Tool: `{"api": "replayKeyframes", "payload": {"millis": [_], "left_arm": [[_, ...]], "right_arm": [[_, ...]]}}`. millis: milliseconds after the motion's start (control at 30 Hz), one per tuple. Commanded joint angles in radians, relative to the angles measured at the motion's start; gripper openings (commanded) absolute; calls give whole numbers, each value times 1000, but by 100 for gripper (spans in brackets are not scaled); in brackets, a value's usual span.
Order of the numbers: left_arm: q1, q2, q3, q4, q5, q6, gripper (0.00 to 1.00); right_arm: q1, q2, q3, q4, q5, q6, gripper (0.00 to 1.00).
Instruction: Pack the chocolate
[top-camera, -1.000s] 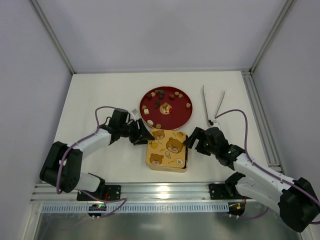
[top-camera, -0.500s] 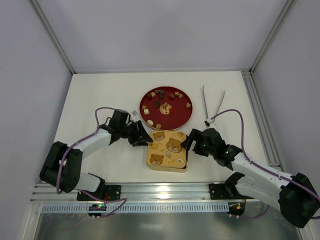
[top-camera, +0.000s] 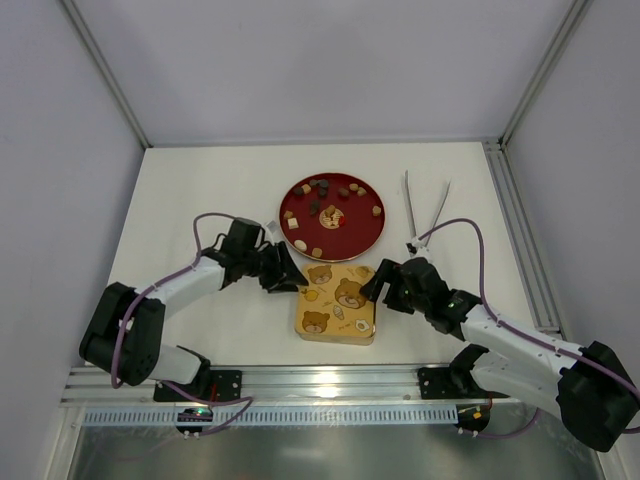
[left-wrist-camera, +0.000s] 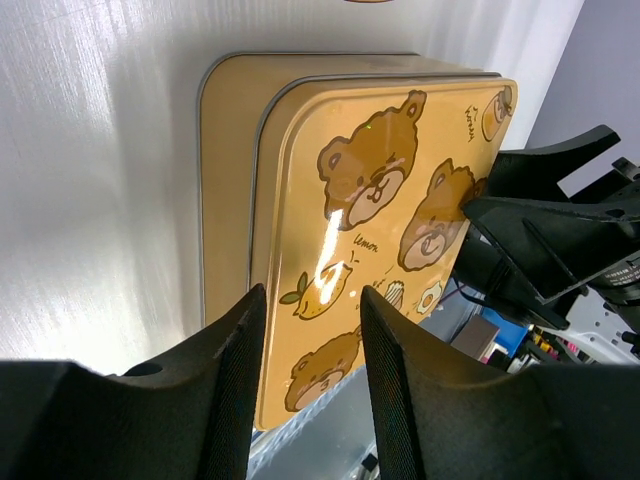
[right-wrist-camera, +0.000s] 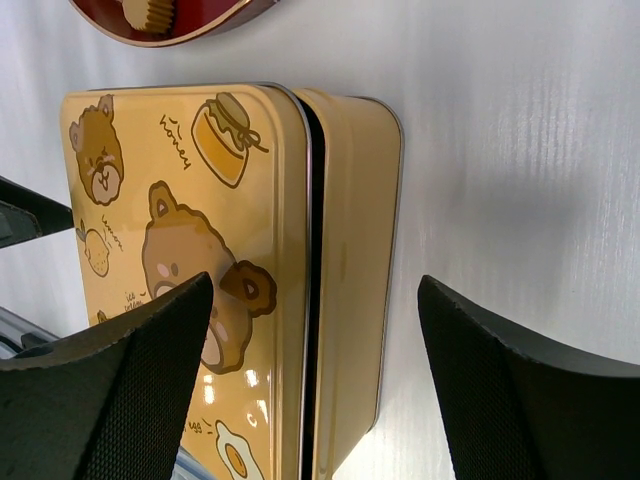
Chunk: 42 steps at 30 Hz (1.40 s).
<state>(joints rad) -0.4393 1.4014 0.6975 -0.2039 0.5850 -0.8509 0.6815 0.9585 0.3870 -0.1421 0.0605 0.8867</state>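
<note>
While fingers (left-wrist-camera: 232, 392) flank tin (top-camera: 336, 303) edges, plate (top-camera: 356, 236) sits near

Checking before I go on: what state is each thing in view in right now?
Tin: lid on, slightly ajar.
Chocolate: loose on the red plate.
Tongs: lying flat, unheld.
Left gripper: open, at the tin's left edge.
Right gripper: open wide, at the tin's right edge.

I see my right tool (right-wrist-camera: 312, 300) spread wide: one finger (right-wrist-camera: 130, 390) over the bear-printed lid (right-wrist-camera: 180, 180), the other over bare tabletop (right-wrist-camera: 520, 150) beside the tin (right-wrist-camera: 345, 250). The lid sits slightly ajar. Beyond the tin, a red plate (right-wrist-camera: 215, 25) holds a tan chocolate (right-wrist-camera: 150, 10).
</note>
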Motion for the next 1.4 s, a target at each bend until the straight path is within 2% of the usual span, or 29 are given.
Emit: {"api": "replayKeyframes", "payload": {"millis": [0,1233,1367], "left_arm": [[-10,1,39,-6,-1,10,42],[-47,24,74,-38,-34,-7,42],[-47,11,74,-52,-40,6,47]], "right_arm": [[9,-3,26,45,35,8,83],[61,17,59,36,52,17,71],[58,17,58,35,55,20,71]]}}
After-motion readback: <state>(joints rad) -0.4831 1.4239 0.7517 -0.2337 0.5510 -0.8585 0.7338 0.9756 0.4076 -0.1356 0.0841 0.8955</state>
